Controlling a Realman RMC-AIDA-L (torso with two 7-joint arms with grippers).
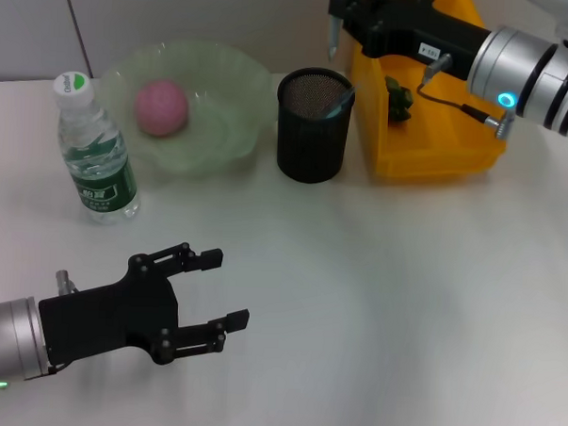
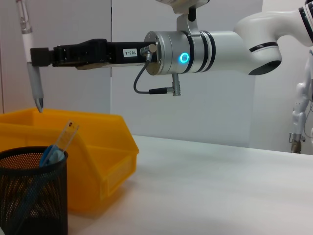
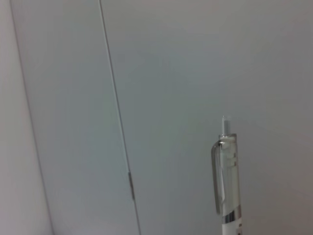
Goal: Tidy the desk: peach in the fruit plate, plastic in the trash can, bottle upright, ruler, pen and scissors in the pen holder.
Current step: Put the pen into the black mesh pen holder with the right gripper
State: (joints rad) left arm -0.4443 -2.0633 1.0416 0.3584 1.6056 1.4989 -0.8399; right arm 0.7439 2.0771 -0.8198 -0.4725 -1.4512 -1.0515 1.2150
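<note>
- My right gripper (image 2: 33, 56) is closed on the pen (image 2: 30, 63), holding it upright with the tip down, raised well above the table (image 1: 374, 302).
- From the head view the pen (image 1: 333, 31) hangs just beyond the far rim of the black mesh pen holder (image 1: 313, 125), beside the corner of the orange bin (image 1: 437, 154); it is not yet over the holder's mouth.
- The step in hand, as I judge it, is carrying the pen to the pen holder.
- The clear ruler (image 2: 66, 137) already leans inside the holder, with something blue beside it that I cannot name for sure.
- The peach (image 1: 160, 108) lies in the pale green fruit plate (image 1: 226, 126), and the water bottle (image 1: 91, 153) stands upright near the plate, so those parts look done.
- Something green sits in the orange bin; I cannot tell what it is.
- My left gripper (image 1: 215, 290) waits low over the near side of the table, fingers spread open and empty.
- Next I need to bring the pen tip toward me over the holder's opening, clear of the leaning ruler, lower it inside and then release.
</note>
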